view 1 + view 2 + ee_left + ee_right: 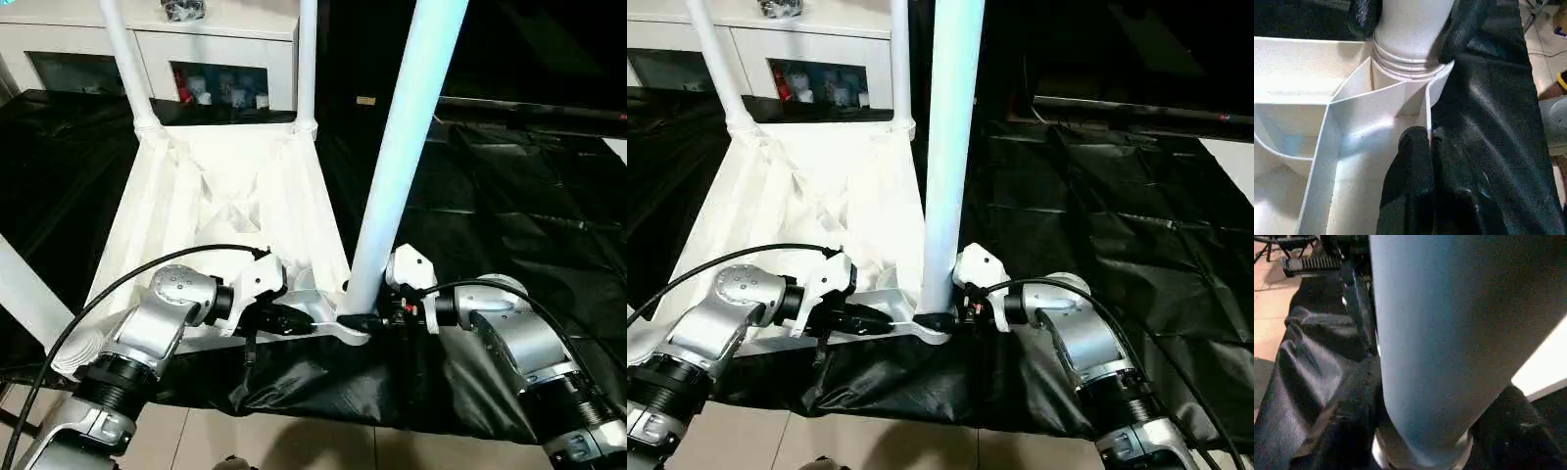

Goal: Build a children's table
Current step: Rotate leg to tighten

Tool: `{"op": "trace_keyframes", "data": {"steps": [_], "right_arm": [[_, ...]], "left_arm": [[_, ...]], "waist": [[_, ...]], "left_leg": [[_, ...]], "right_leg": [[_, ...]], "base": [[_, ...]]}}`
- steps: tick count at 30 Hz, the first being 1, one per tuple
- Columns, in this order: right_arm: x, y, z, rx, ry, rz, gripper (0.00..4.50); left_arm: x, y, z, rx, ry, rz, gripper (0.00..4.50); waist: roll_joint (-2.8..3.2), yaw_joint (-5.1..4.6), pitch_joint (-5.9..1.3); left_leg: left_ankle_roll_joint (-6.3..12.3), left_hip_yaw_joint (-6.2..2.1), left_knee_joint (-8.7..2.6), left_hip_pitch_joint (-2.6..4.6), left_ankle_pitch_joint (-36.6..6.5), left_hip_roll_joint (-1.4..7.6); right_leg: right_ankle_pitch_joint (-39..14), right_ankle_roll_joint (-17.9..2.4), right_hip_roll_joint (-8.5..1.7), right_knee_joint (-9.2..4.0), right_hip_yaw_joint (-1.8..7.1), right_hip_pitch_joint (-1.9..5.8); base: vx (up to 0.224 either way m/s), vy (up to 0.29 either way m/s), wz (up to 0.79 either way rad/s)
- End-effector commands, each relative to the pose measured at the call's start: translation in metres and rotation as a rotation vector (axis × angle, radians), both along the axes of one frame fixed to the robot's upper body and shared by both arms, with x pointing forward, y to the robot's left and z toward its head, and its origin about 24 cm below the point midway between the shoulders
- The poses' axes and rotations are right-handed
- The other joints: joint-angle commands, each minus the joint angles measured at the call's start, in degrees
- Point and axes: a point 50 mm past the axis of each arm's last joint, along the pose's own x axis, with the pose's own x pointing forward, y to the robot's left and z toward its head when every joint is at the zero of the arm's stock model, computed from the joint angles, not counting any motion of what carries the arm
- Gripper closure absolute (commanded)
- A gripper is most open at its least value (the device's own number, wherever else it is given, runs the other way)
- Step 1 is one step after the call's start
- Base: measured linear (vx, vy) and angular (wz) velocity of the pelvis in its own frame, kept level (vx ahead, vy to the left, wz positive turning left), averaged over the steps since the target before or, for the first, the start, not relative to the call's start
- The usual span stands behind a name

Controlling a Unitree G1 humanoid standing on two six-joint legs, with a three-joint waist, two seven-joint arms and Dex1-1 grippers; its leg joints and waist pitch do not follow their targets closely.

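Note:
The white table top (235,176) lies upside down on a black sheet, ribbed underside up. Two white legs (125,59) (307,59) stand in its far corner sockets. A third leg (402,147) rises from the near right corner socket (355,331), its ringed base (1410,44) seated there. A fourth leg (22,289) slants at the near left edge. My right gripper (377,318) is shut on the third leg just above the socket, a finger (1359,308) on either side. My left gripper (304,318) is shut on the top's thin rim wall (1427,107) beside that socket.
A black plastic sheet (509,196) covers the work surface and hangs over its near edge. A white cabinet (216,39) stands behind the table top. Tiled floor (294,441) shows below the near edge. Black cables (118,284) loop from both wrists.

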Motion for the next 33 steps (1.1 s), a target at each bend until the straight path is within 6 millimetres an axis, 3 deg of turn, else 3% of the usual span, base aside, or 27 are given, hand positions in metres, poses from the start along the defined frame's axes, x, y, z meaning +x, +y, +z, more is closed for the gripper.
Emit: {"op": "trace_keyframes", "data": {"steps": [1, 4, 6, 7, 8, 12, 16, 17, 19, 21, 24, 25, 26, 27, 31, 33], "right_arm": [[-0.014, 0.025, -0.01, 0.002, 0.044, 0.103, 2.25], [-0.011, 0.029, -0.01, 0.05, 0.042, 0.029, 2.36], [-0.005, 0.033, -0.012, 0.083, 0.032, -0.09, 2.44], [-0.002, 0.035, -0.014, 0.101, 0.029, -0.149, 2.46], [0.003, 0.039, -0.018, 0.126, 0.043, -0.257, 2.46], [0.012, 0.051, -0.028, 0.125, 0.057, -0.434, 2.52], [0.02, 0.064, -0.031, 0.092, 0.047, -0.534, 2.52], [0.025, 0.07, -0.028, 0.094, 0.029, -0.556, 2.52], [0.028, 0.071, -0.025, 0.131, 0.048, -0.579, 2.52], [0.031, 0.072, -0.019, 0.19, 0.071, -0.591, 1.83], [0.03, 0.069, -0.017, 0.211, 0.082, -0.546, 1.83], [0.03, 0.065, -0.017, 0.204, 0.078, -0.53, 1.66], [0.029, 0.061, -0.017, 0.196, 0.074, -0.508, 1.49], [0.028, 0.055, -0.018, 0.175, 0.063, -0.475, 1.38], [0.023, 0.042, -0.018, 0.138, 0.051, -0.373, 1.08], [0.018, 0.029, -0.017, 0.108, 0.049, -0.301, 0.86]], "left_arm": [[0.001, -0.026, 0.015, -0.077, -0.084, -0.074, 4.5], [0.008, -0.028, 0.015, -0.086, -0.111, 0.01, 4.5], [0.015, -0.036, 0.016, -0.097, -0.137, 0.092, 4.5], [0.019, -0.04, 0.016, -0.098, -0.145, 0.143, 4.5], [0.027, -0.048, 0.016, -0.1, -0.174, 0.244, 4.5], [0.039, -0.062, 0.017, -0.119, -0.186, 0.428, 4.5], [0.042, -0.075, 0.016, -0.131, -0.195, 0.488, 4.5], [0.041, -0.081, 0.015, -0.123, -0.203, 0.467, 4.5], [0.039, -0.083, 0.015, -0.115, -0.209, 0.442, 4.5], [0.036, -0.085, 0.014, -0.108, -0.214, 0.397, 4.5], [0.031, -0.081, 0.015, -0.108, -0.21, 0.319, 4.5], [0.03, -0.078, 0.015, -0.105, -0.208, 0.294, 4.5], [0.029, -0.075, 0.015, -0.104, -0.205, 0.272, 4.5], [0.028, -0.07, 0.014, -0.091, -0.201, 0.253, 4.5], [0.025, -0.061, 0.015, -0.098, -0.184, 0.197, 4.5], [0.021, -0.053, 0.016, -0.095, -0.172, 0.13, 4.5]], "waist": [[0.01, -0.39, -3.66], [-0.21, -0.49, -3.5], [-0.76, -0.51, -3.37], [-0.75, -0.51, -3.3], [-1.05, -0.62, -3.23], [-0.99, -1.02, -3.08], [-0.94, -1.59, -3.11], [-0.39, -2.01, -3.15], [-0.57, -2.22, -3.18], [-0.44, -2.2, -3.33], [-0.35, -2.14, -3.49], [0.64, -1.91, -3.53], [0.04, -2.13, -3.57], [0.3, -2.14, -3.66], [0.27, -2.07, -3.86], [0.21, -2.01, -4.15]], "left_leg": [[1.59, 0.01, -4.2, 0.73, -13.4, 1.28], [1.43, 0.02, -4.25, 0.8, -14.2, 1.24], [1.04, 0.07, -4.25, 0.92, -15.0, 1.2], [0.84, 0.0, -4.32, 0.92, -15.3, 1.21], [0.17, -0.12, -4.32, 1.01, -16.7, 1.05], [-0.41, -0.36, -4.35, 0.87, -17.5, 0.74], [-0.23, -0.48, -4.32, 0.84, -17.9, 0.56], [-0.07, -0.49, -4.28, 0.94, -18.5, 0.61], [0.15, -0.53, -4.33, 0.65, -18.6, 0.46], [0.73, -0.54, -4.45, 0.56, -17.9, 0.68], [1.03, -0.51, -4.58, 0.4, -16.8, 0.87], [0.87, -0.64, -4.63, 0.47, -16.7, 0.91], [1.0, -0.49, -4.65, 0.13, -16.3, 0.84], [1.09, -0.43, -4.55, 0.17, -15.6, 0.88], [1.72, -0.24, -4.27, 0.14, -13.6, 0.95], [2.64, -0.17, -3.99, 0.08, -10.7, 0.97]], "right_leg": [[-16.2, -10.7, -3.21, -4.54, 2.53, 2.55], [-19.1, -9.9, -3.25, -4.83, 2.51, 2.4], [-21.8, -9.1, -3.28, -5.21, 2.5, 2.13], [-22.9, -8.8, -3.37, -5.28, 2.47, 2.12], [-27.4, -7.2, -3.48, -5.78, 2.24, 2.0], [-32.4, -4.5, -3.59, -6.51, 1.9, 1.8], [-33.2, -3.8, -3.49, -6.84, 1.74, 1.7], [-32.4, -4.1, -3.48, -6.97, 1.79, 1.46], [-32.2, -4.1, -3.44, -6.87, 1.72, 1.71], [-29.9, -4.4, -3.41, -6.63, 1.89, 1.77], [-26.0, -5.7, -3.41, -6.11, 2.09, 1.98], [-24.7, -6.2, -3.48, -5.89, 2.13, 2.02], [-22.2, -7.1, -3.3, -5.65, 2.14, 2.35], [-20.4, -7.8, -3.33, -5.42, 2.23, 2.39], [-15.4, -9.8, -3.31, -4.9, 2.34, 2.77], [-10.4, -11.5, -3.21, -4.26, 2.33, 3.11]], "base": [[0.0, 0.0, 0.0], [0.0, 0.0, 0.0], [0.0, 0.0, 0.0], [0.0, 0.0, 0.0], [0.0, 0.0, 0.0], [0.0, 0.0, 0.0], [0.0, 0.0, 0.0], [0.0, 0.0, 0.0], [0.0, 0.0, 0.0], [0.0, 0.0, 0.0], [0.0, 0.0, 0.0], [0.0, 0.0, 0.0], [0.0, 0.0, 0.0], [0.0, 0.0, 0.0], [0.0, 0.0, 0.0], [0.0, 0.0, 0.0]]}}
